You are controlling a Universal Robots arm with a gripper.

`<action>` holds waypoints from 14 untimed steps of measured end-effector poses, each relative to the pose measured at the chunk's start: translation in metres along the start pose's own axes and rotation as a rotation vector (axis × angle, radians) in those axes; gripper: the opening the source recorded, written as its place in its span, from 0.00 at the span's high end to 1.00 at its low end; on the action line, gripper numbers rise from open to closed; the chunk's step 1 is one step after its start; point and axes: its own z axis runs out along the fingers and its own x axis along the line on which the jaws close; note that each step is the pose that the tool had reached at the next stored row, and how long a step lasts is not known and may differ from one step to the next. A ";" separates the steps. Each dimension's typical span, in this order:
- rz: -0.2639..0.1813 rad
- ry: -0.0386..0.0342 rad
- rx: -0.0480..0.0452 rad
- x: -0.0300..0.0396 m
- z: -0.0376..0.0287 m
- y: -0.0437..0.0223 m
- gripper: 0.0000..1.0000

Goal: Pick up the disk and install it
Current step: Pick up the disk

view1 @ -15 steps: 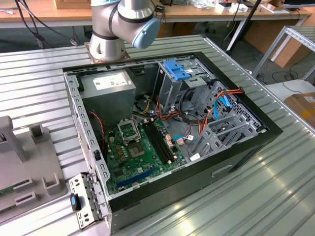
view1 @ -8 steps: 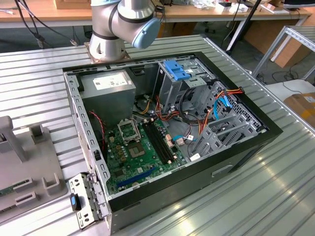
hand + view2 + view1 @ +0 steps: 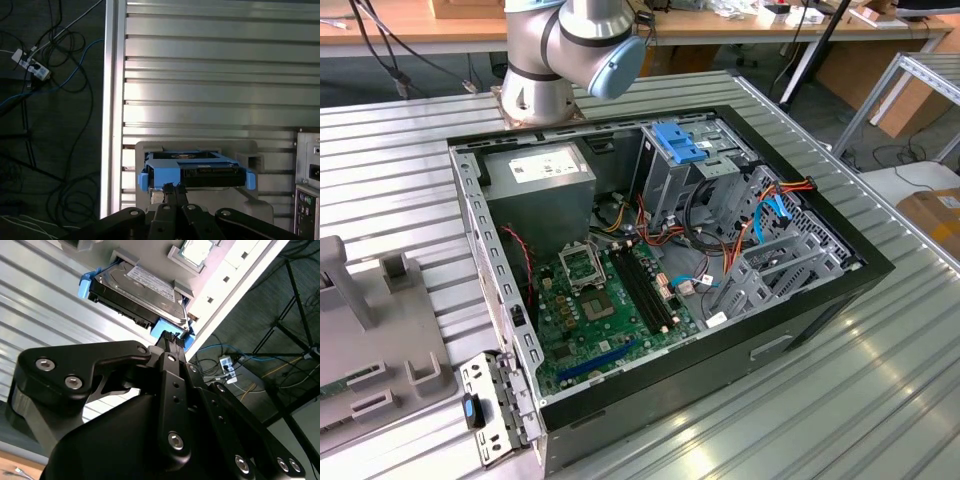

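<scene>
Ribbed metal counter [image 3: 215,75] carries the disk [image 3: 207,172]; gripper [image 3: 170,189] clenched against its blue rail [image 3: 162,176], grasp unconfirmed; thin purchase risks a slip

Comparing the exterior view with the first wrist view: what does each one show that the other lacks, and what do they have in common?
Exterior view: the inside of the open computer case, with its motherboard, the grey box with a white label, the cage with a blue top, plus the arm's joint.
First wrist view: the disk in blue rails resting on a grey holder, the tool right in front of it, and floor cables.
Both: the ribbed metal table.
</scene>
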 end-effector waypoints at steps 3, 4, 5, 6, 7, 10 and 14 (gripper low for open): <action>-0.010 0.0004 -0.0002 0.0000 0.0000 0.0000 0.89; -0.019 0.0007 -0.0005 0.0000 0.0000 0.0000 0.89; -0.038 0.0013 -0.0009 0.0000 0.0000 0.0000 0.89; -0.060 0.0021 -0.0015 0.0000 0.0000 0.0000 0.89; -0.081 0.0028 -0.0020 0.0000 0.0000 0.0000 0.89; -0.129 0.0045 -0.0032 0.0000 0.0000 0.0000 0.89; -0.241 0.0083 -0.0061 0.0000 0.0001 0.0000 0.89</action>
